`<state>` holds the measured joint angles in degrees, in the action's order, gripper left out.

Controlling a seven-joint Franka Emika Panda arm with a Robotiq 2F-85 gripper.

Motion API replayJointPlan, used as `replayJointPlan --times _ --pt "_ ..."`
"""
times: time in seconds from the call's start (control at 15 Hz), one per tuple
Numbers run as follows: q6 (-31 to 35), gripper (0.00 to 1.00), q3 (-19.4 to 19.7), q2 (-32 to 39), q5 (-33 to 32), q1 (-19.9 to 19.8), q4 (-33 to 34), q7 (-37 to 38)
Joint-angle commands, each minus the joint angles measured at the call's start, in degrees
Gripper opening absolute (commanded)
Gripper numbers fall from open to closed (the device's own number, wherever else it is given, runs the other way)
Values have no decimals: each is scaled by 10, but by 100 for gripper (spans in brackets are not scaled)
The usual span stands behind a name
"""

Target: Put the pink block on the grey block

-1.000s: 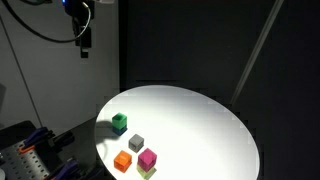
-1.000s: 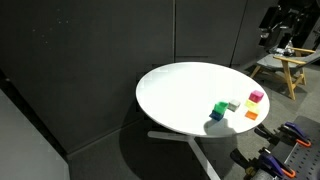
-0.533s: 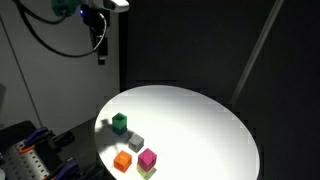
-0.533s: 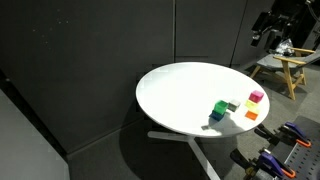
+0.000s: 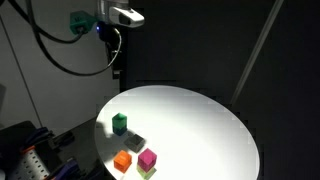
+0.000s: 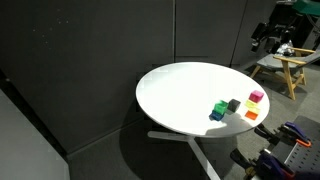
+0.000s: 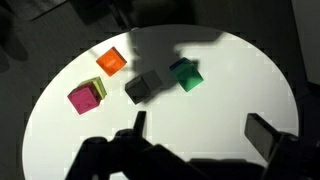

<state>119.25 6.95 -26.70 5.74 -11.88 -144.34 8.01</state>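
Claw (image 7: 200, 130) wide open (empty), above table (image 7: 232, 100)

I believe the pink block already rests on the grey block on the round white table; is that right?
Not quite: the wrist view shows the pink block apart from the grey block, whose top is bare, on the round white table.

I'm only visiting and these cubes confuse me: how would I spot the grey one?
On the round white table, a few small cubes cluster near one edge. The grey block sits between the green cube and the pink block, and is the only dull, uncoloured one.
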Motion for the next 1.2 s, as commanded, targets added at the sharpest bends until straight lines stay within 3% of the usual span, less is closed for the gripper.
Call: replayJointPlan --times 0.0,1.13 --pt "22 100 10 22 -23 -13 4 3" --pt "76 100 47 125 -77 -37 -13 0"
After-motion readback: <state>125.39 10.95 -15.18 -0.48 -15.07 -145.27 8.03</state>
